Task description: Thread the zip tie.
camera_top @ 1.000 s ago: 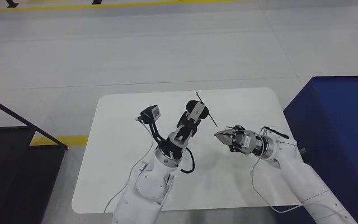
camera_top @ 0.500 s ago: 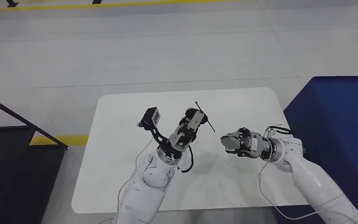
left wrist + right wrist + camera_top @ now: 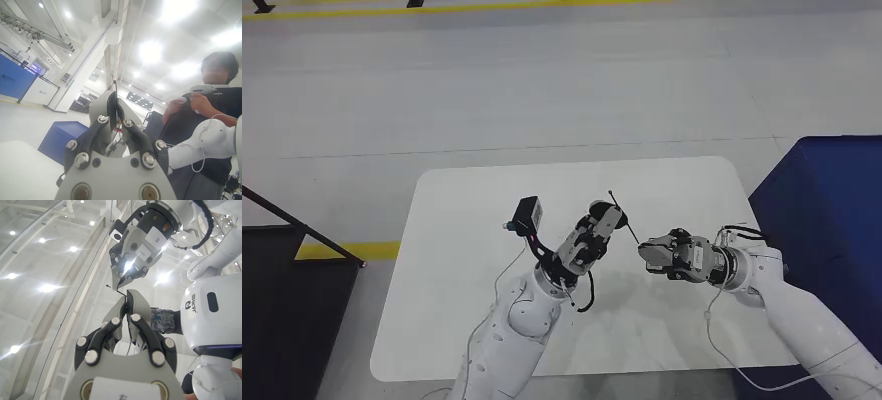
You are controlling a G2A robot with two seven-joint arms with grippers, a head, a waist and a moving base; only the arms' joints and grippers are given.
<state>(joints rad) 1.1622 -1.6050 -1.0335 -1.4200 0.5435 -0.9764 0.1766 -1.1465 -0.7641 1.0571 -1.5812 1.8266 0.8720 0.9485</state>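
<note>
Nearest, right end effector (image 3: 645, 255): above the middle of the worktop (image 3: 462, 300), toward its right edge. Fingers are drawn together, tips meeting the tie's plain end; whether they pinch it cannot be told.
Zip tie (image 3: 121, 292): thin black straight strap with a small head, held in the air clear of the worktop.
Left end effector (image 3: 610, 213): just beyond, clamped on the strap's midsection, the head end poking past its fingertips. White printed stickers (image 3: 157, 238) sit on its housing.
Blue cabinet (image 3: 832, 200): past the worktop's right edge.
</note>
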